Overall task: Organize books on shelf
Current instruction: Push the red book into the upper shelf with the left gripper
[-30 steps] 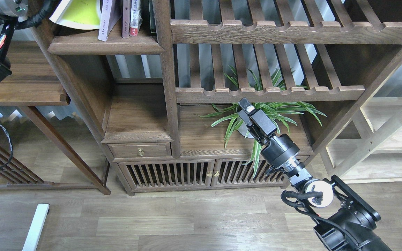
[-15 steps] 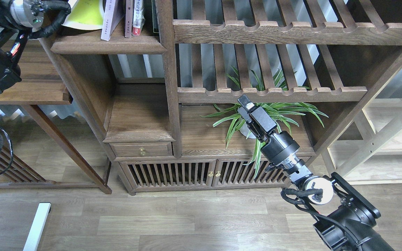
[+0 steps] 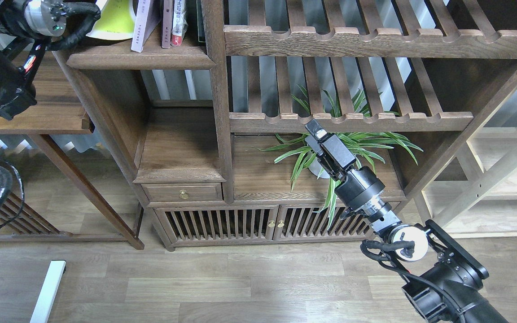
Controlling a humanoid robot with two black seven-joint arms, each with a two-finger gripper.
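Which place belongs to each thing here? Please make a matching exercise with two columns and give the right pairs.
Things:
1. yellow-green book
2. green plant
3. small drawer
4. right tool

Places:
A. under the open bay, above the slatted doors
B. on the top-left shelf, leaning at the left end
C. in front of the plant's leaves
D. below the lower slatted rack

Pairs: 1-B, 2-D, 3-A, 4-C

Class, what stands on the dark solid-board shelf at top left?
On the shelf: a yellow-green book, a lavender-white book, and thin brown and red-white books. Their tops are cut off by the frame.
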